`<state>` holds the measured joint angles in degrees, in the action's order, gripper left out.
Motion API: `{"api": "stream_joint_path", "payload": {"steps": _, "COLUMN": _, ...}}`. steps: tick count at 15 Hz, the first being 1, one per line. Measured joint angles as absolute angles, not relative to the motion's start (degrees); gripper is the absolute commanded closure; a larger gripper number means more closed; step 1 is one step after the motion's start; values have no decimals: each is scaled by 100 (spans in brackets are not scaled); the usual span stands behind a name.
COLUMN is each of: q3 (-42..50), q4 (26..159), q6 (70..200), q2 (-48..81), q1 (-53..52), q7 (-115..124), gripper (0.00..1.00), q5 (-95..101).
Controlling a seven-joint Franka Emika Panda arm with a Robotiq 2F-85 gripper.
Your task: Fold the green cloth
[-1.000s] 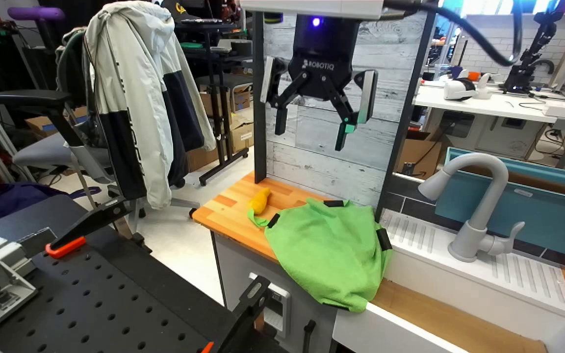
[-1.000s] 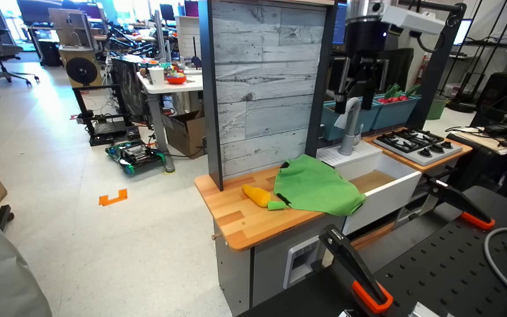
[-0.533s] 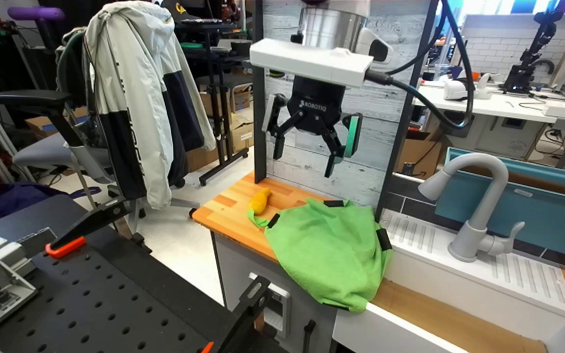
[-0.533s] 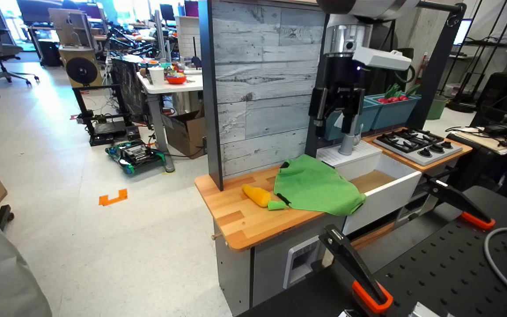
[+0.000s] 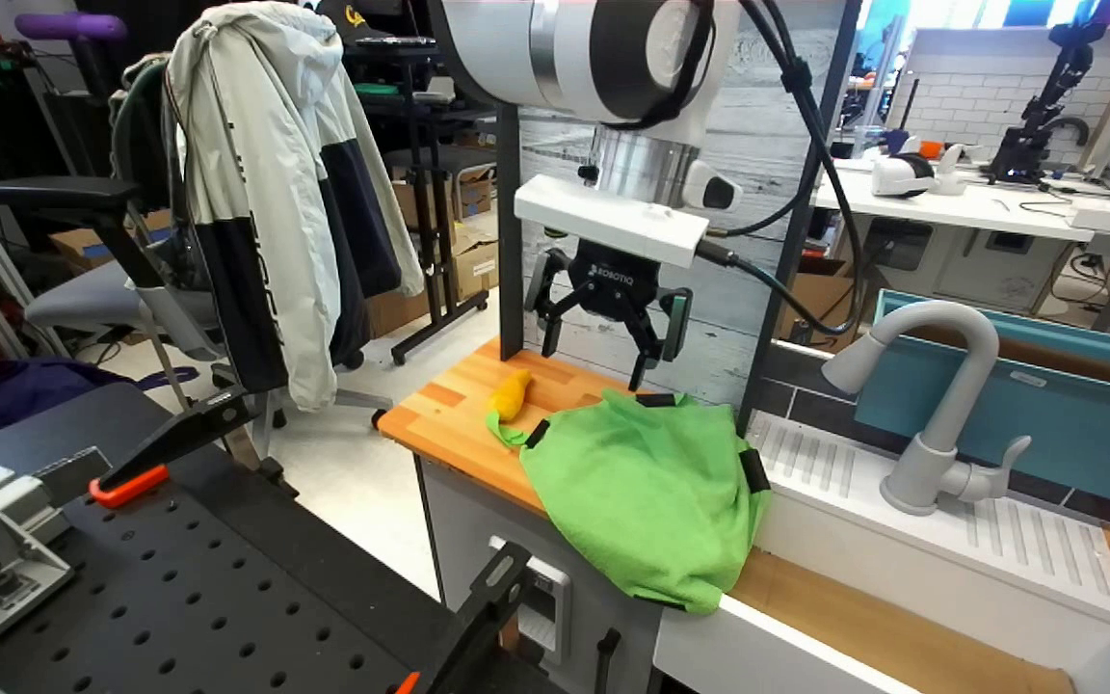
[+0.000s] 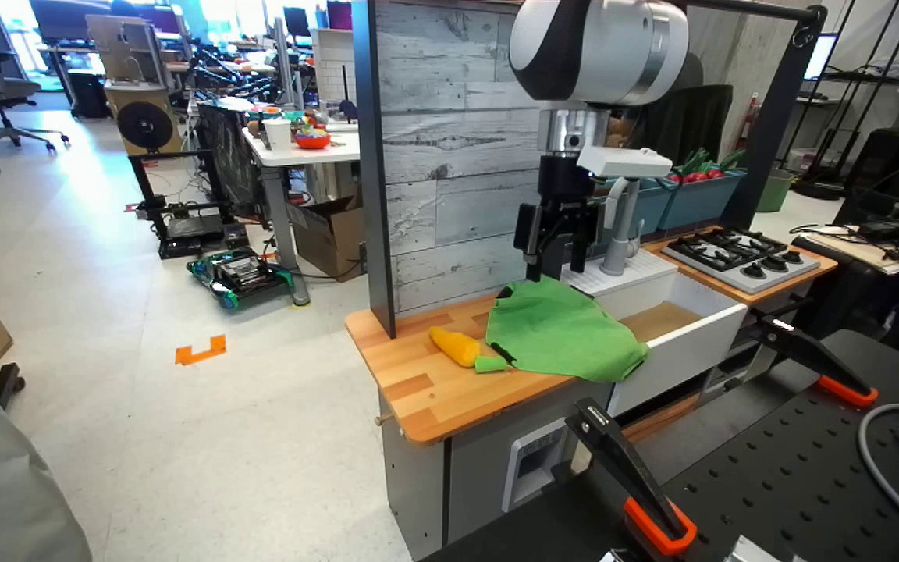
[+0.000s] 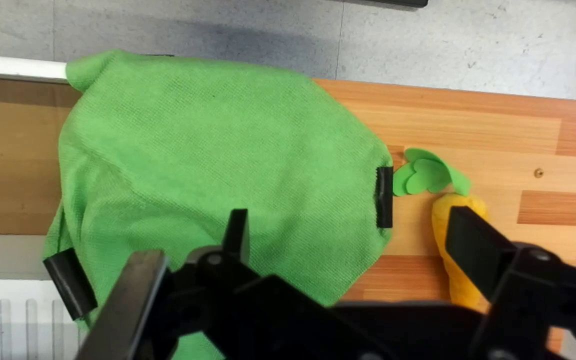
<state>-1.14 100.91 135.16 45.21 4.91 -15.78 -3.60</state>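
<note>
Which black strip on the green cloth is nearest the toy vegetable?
The strip right beside the green leaves of the toy vegetable; the wall-side strip, faucet-side strip and front-edge strip all sit farther away.

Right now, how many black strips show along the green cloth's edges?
4, in an exterior view: left strip, top strip, right strip, bottom strip. The cloth may hide others.

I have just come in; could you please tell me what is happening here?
A robot arm seems ready to fold the green cloth. Its end effector hangs open above the cloth and counter, gripping nothing. The cloth, seemingly not yet folded, lies slightly rumpled across the counter and part of the sink, beside a yellow toy vegetable.
</note>
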Motion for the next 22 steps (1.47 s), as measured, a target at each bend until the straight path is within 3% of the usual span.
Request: {"api": "stream_joint_path", "payload": {"steps": 22, "q3": 154, "q4": 8785, "q6": 13735, "q2": 6213, "q1": -536, "q7": -374, "gripper": 0, "q5": 654}}
